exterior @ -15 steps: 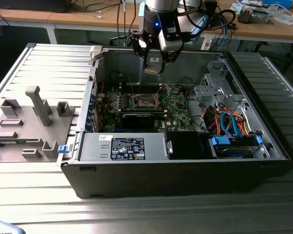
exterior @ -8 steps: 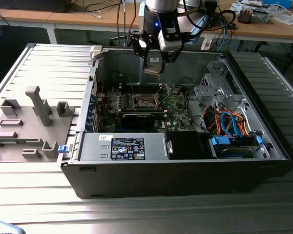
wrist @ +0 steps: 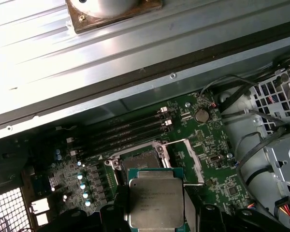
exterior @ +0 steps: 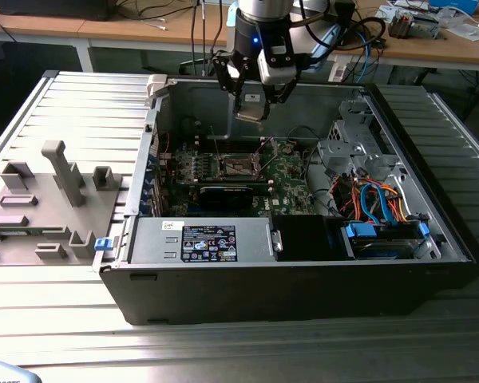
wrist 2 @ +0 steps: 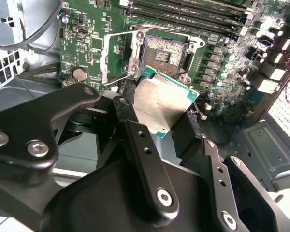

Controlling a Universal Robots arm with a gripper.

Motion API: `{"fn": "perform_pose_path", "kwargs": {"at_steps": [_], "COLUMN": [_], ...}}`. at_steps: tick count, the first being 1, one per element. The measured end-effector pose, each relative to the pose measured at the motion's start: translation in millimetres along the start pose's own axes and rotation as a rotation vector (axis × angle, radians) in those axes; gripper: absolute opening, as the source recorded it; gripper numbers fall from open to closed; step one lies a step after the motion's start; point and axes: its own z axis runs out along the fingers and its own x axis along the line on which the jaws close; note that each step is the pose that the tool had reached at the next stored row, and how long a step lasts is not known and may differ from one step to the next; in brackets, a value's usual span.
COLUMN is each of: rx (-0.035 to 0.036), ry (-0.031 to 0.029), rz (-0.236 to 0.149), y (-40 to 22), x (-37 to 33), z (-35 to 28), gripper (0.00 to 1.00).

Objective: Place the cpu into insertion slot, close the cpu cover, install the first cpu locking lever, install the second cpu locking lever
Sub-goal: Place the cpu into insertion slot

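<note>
Claw (wrist 2: pixel 158 122) pinching flat square dull-metal cpu (wrist 2: pixel 163 100) above dark square insertion slot (wrist 2: pixel 164 52).

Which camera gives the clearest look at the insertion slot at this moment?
The second wrist view: the insertion slot shows nearly whole, with its contact field exposed. In the first wrist view the cpu covers part of it. The exterior view shows it from afar, as a little square.

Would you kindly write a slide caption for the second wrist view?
Black gripper holds the flat silver-grey square cpu above the green motherboard, near the uncovered dark square insertion slot.
</note>
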Motion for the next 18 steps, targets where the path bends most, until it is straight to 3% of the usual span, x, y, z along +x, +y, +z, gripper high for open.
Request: {"fn": "perform_pose_path", "kwargs": {"at_steps": [18], "rx": [-0.0006], "ry": [-0.0043], "rz": [0.051], "y": [-0.1], "x": [0.0], "z": [0.9], "gripper": [0.55]}}
